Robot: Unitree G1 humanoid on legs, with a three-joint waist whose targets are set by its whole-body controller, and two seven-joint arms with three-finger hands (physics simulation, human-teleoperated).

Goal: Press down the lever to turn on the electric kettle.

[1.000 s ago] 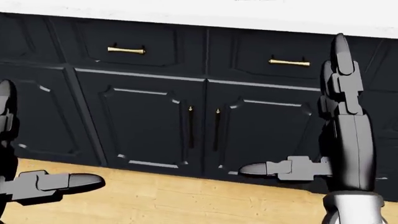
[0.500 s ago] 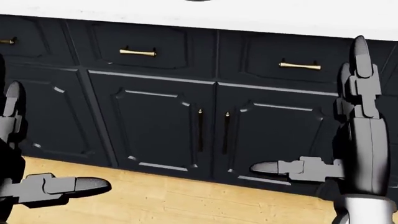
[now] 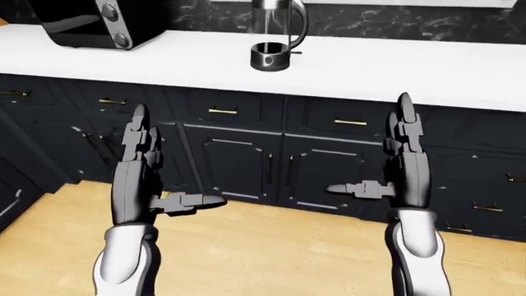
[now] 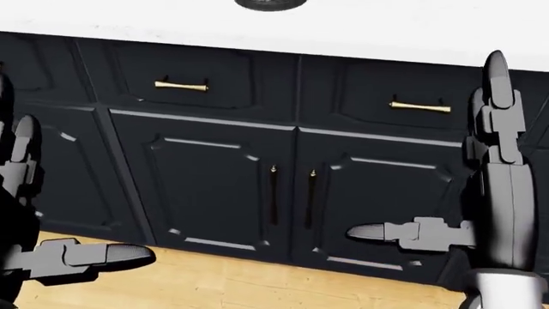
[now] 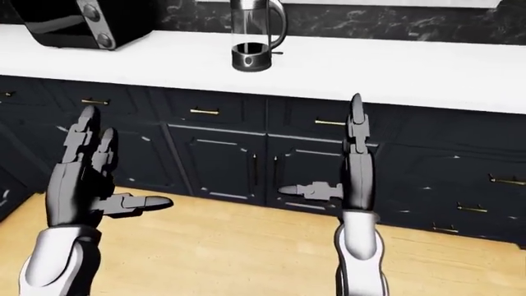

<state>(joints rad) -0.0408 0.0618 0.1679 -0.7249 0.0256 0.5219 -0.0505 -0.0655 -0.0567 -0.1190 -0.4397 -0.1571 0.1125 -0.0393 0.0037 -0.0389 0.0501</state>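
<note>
Glass kettle [image 3: 275, 38] — metal base, matt white counter [image 3: 411, 68], wood floor [image 3: 271, 246]

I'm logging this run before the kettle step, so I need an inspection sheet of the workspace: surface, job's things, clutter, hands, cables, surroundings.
Surface: white countertop, bare at the view's right.
Job's things: glass electric kettle upright on a dark base near the view's top centre; its lever is not clearly visible.
Clutter: black appliance with round knobs at top left of the view.
Hands: left hand and right hand both open, fingers pointing up, in front of the countertop, holding nothing.
Cables: nothing seen.
Surroundings: dark cabinets with brass handles, wooden floor, dark marbled backsplash.
</note>
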